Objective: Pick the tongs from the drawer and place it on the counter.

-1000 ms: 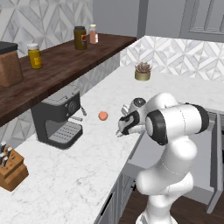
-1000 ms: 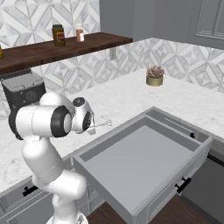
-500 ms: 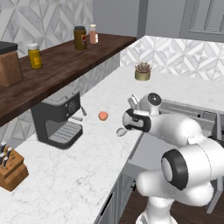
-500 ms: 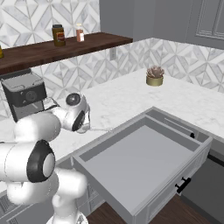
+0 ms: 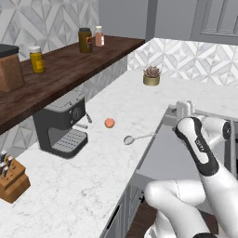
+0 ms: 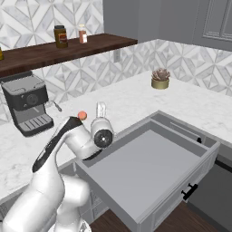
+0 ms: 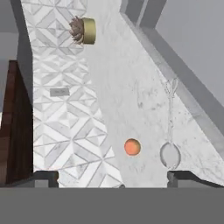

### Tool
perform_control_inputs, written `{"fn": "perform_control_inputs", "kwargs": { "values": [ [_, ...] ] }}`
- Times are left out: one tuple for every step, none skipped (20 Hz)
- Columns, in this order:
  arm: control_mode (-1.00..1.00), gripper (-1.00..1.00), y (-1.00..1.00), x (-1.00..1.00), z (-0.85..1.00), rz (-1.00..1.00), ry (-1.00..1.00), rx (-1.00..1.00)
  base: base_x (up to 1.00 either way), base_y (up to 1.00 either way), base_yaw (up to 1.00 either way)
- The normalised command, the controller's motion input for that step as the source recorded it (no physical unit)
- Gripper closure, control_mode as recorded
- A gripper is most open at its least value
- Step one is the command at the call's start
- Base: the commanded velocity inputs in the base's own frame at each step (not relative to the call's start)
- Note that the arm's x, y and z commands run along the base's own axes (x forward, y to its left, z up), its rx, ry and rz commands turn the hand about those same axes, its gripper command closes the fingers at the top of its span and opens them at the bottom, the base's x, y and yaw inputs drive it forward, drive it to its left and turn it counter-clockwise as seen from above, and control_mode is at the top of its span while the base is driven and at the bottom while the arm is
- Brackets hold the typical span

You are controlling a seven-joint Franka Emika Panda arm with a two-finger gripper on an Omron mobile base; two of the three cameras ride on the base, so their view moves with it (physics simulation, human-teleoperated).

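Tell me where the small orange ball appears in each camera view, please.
Left base view: orange ball left of centre, right of the coffee machine.
Right base view: ball left of centre, mid height.
Hand view: ball low centre.
Shared landmark: potted plant.

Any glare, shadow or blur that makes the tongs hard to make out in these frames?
Left base view: the tongs lie sharp on the counter, with only a faint shadow and no glare. Hand view: the tongs are pale and nearly blend into the marble; the orange ball stands out clearly. Right base view: even, flat lighting, soft shading inside the drawer, no blur.
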Motion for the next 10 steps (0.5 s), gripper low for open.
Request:
{"fn": "perform_control_inputs", "kwargs": {
  "values": [
    [-1.00,-1.00,-0.96,-1.00,1.00,0.00,-0.20,0.41,0.00,0.00,0.00],
    [-1.00,-1.00,-0.94,-1.00,1.00,0.00,-0.19,0.41,0.00,0.00,0.00],
    [-1.00,-1.00,-0.89,-1.00,1.00,0.00,-0.17,0.43,0.00,0.00,0.00],
    [-1.00,-1.00,-0.86,-1.00,1.00,0.00,-0.18,0.43,0.00,0.00,0.00],
    [-1.00,-1.00,-0.84,-1.00,1.00,0.00,-0.18,0.45,0.00,0.00,0.00],
    [-1.00,-1.00,-0.84,-1.00,1.00,0.00,-0.16,0.45,0.00,0.00,0.00],
    [-1.00,-1.00,-0.83,-1.00,1.00,-0.01,-0.15,0.46,0.00,0.00,0.00],
    [-1.00,-1.00,-0.78,-1.00,1.00,-0.02,-0.14,0.46,0.00,0.00,0.00],
    [-1.00,-1.00,-0.66,-1.00,1.00,-0.02,-0.13,0.46,0.00,0.00,0.00],
    [-1.00,-1.00,-0.51,-0.69,1.00,-0.01,-0.20,0.43,0.00,0.00,0.00]
  ]
}}
